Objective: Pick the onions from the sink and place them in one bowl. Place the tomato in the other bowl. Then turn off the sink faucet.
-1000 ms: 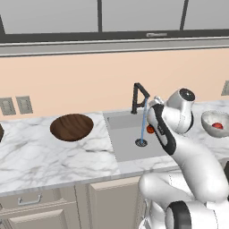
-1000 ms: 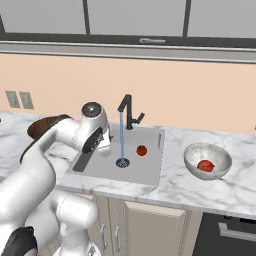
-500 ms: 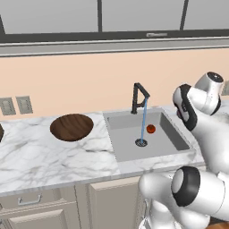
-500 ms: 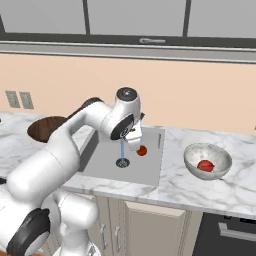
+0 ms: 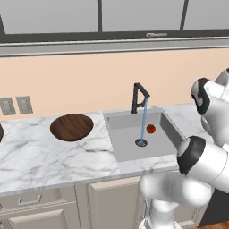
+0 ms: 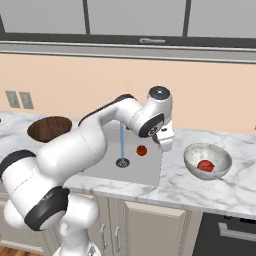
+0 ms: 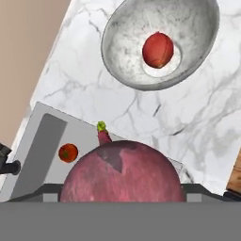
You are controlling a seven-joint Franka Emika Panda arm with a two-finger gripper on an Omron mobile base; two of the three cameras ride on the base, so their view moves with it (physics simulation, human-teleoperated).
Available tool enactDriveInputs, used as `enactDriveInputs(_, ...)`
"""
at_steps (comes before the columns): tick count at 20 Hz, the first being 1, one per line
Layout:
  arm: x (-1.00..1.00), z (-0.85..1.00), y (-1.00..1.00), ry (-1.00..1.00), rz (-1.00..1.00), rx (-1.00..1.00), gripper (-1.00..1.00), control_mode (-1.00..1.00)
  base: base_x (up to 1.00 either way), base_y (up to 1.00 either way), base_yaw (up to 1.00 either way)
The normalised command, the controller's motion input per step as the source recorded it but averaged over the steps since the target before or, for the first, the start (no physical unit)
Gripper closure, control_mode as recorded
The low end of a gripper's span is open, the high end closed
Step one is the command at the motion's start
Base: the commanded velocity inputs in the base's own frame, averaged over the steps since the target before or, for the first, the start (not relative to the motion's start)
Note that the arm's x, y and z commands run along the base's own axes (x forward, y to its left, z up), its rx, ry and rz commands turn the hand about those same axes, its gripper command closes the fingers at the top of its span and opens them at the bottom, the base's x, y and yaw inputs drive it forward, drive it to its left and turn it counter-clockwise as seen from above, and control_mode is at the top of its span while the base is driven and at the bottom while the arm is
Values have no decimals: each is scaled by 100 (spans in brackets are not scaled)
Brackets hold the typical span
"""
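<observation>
No legible text, label, brand, number or sign is found on any surface. The wall plates (image 5: 15,105) are blank, the marble worktop (image 5: 53,156) carries veining only, and the cabinet fronts (image 6: 155,227) are unmarked — no lettering is resolved on the black faucet (image 5: 138,96) either.

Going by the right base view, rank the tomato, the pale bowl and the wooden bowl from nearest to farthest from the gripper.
The gripper, shut on the mauve-pink onion, hangs over the sink's right rim.
1. Tomato: in the basin, just left of the gripper.
2. Pale bowl: on the counter to its right, holding the red onion.
3. Wooden bowl: far left on the counter.
</observation>
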Motion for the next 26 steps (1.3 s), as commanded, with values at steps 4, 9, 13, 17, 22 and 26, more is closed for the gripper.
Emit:
enactDriveInputs(4,17,0,-82,6,0,-9,100,-100,0,0,0)
enactDriveInputs(9,12,-9,-79,15,0,-9,100,-100,0,0,0)
enactDriveInputs(13,0,-41,-77,7,0,0,100,-100,0,0,0)
enactDriveInputs(17,13,-53,-62,5,3,0,100,-100,0,0,0)
enactDriveInputs(22,54,-33,-28,4,11,0,100,-100,0,0,0)
enactDriveInputs(26,63,-37,-31,8,16,0,100,-100,0,0,0)
